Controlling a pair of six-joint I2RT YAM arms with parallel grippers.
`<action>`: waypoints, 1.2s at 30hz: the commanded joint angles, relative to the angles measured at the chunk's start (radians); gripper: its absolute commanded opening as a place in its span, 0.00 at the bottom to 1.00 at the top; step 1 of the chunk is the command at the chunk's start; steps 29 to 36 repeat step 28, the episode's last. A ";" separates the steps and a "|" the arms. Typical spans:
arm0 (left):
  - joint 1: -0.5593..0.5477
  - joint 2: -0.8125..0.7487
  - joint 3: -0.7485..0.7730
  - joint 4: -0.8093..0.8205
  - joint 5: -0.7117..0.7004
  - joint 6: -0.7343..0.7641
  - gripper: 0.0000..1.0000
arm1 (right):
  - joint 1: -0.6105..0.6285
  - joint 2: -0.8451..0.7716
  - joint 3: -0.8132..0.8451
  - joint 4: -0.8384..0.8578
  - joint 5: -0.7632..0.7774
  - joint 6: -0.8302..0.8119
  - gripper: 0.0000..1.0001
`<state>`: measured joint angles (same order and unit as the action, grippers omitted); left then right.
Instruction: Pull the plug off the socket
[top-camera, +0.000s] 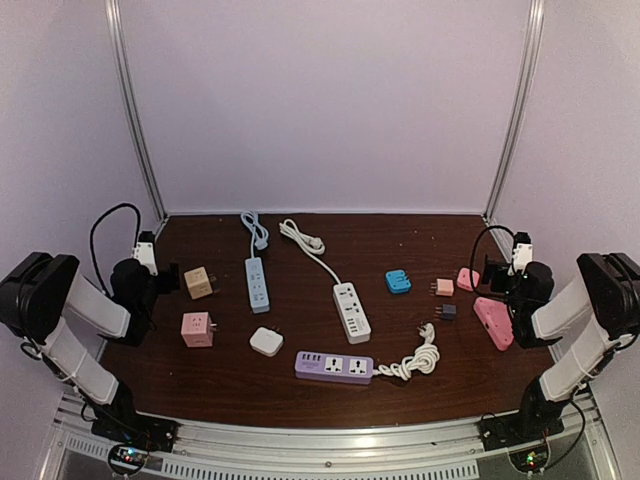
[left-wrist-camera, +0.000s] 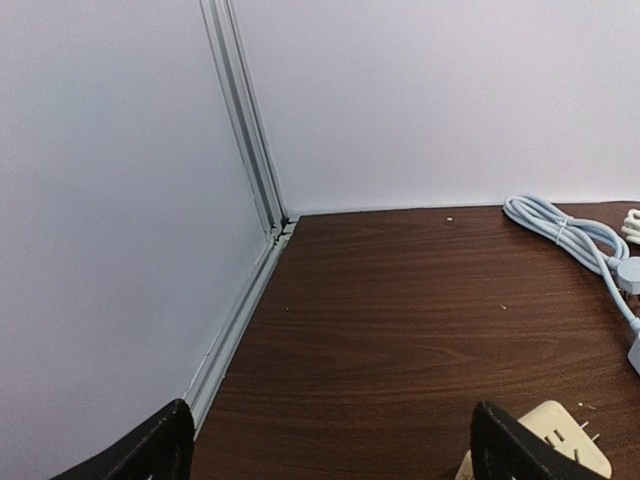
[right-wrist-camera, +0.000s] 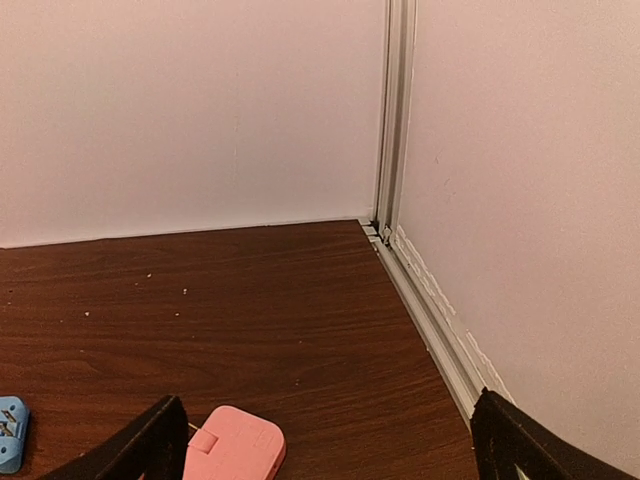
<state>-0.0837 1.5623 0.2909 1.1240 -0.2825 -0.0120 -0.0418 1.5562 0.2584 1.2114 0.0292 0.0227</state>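
Observation:
Three power strips lie mid-table: a light blue one (top-camera: 257, 284), a white one (top-camera: 352, 311) and a purple one (top-camera: 334, 366) whose white cord ends in a loose plug (top-camera: 427, 330). Small adapters lie around them: beige cube (top-camera: 199, 282), pink cube (top-camera: 197, 329), white block (top-camera: 266, 341), blue block (top-camera: 398, 282). I cannot tell which plug sits in a socket. My left gripper (top-camera: 165, 275) is open and empty at the left edge, the beige cube (left-wrist-camera: 560, 430) beside its right finger. My right gripper (top-camera: 495, 275) is open and empty at the right edge, above a pink adapter (right-wrist-camera: 235, 445).
Near the right gripper lie a large pink adapter (top-camera: 493, 322), a small pink plug (top-camera: 444, 287) and a dark plug (top-camera: 448, 311). The blue strip's coiled cord (left-wrist-camera: 570, 235) lies at the back. White enclosure walls with metal rails (left-wrist-camera: 245, 300) close off both sides and the back.

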 joint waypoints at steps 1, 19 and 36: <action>0.007 0.006 0.017 0.011 0.024 0.026 0.98 | 0.000 0.001 0.020 -0.004 -0.017 -0.009 1.00; 0.008 0.005 0.015 0.013 0.032 0.033 0.98 | 0.000 0.001 0.025 -0.013 -0.028 -0.010 1.00; 0.008 0.005 0.016 0.013 0.032 0.033 0.98 | 0.000 0.001 0.025 -0.013 -0.027 -0.010 1.00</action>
